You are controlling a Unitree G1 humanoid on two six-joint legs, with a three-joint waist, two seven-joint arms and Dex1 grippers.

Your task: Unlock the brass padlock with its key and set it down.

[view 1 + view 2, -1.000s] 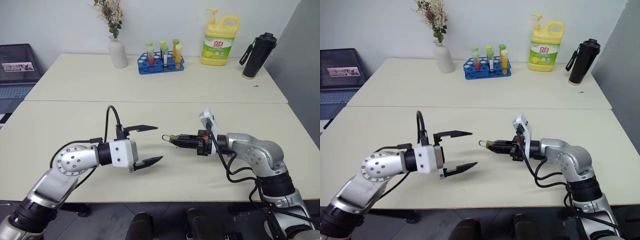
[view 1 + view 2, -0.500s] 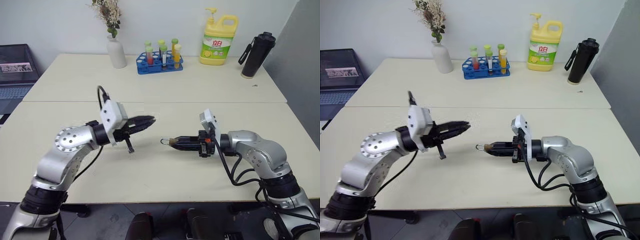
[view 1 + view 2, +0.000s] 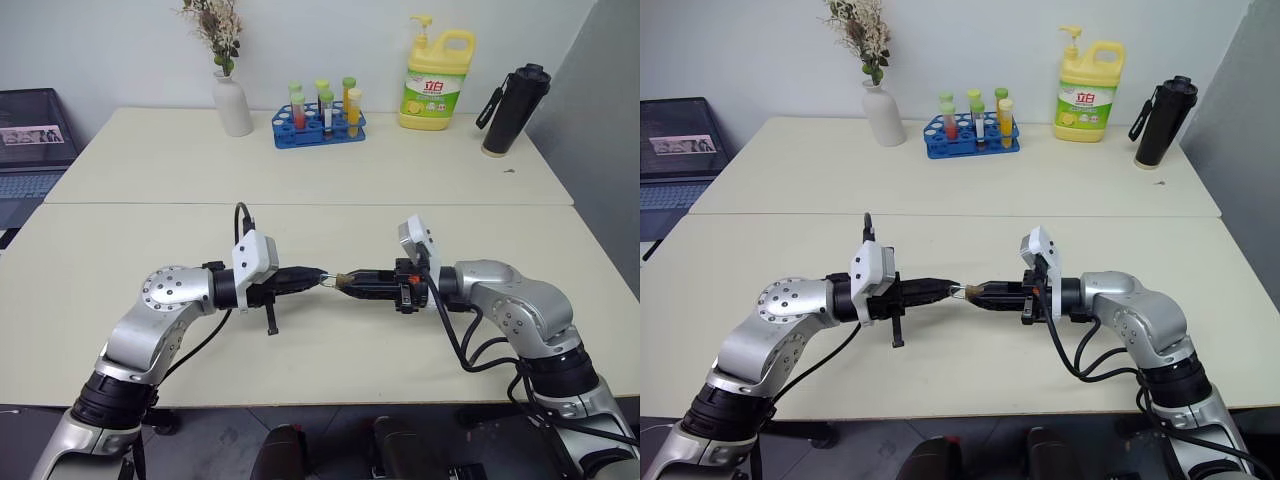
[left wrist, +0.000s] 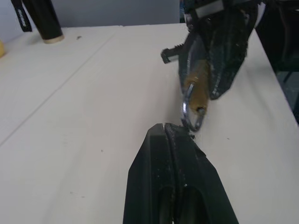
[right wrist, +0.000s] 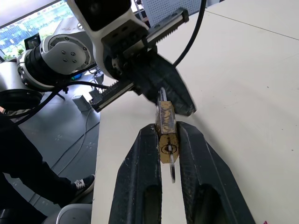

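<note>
The brass padlock (image 5: 165, 122) is clamped between the two fingers of my right gripper (image 3: 346, 281), which is shut on its gold body well above the table. Its silvery shackle (image 4: 188, 111) points toward my left arm. The key (image 5: 172, 169) sticks out of the body's other end, back between the right fingers. My left gripper (image 3: 318, 274) is shut, level, and its tip meets the end of the shackle. Whether the tip pinches the shackle I cannot tell.
At the far side of the table stand a white vase (image 3: 235, 104) with dried flowers, a blue test-tube rack (image 3: 322, 127), a yellow detergent bottle (image 3: 437, 78) and a black bottle (image 3: 508, 112). A laptop (image 3: 34, 140) sits off to the left.
My left gripper has shut, rolled over and moved right until its tip reached the padlock's shackle. The right gripper kept its hold and barely moved.
</note>
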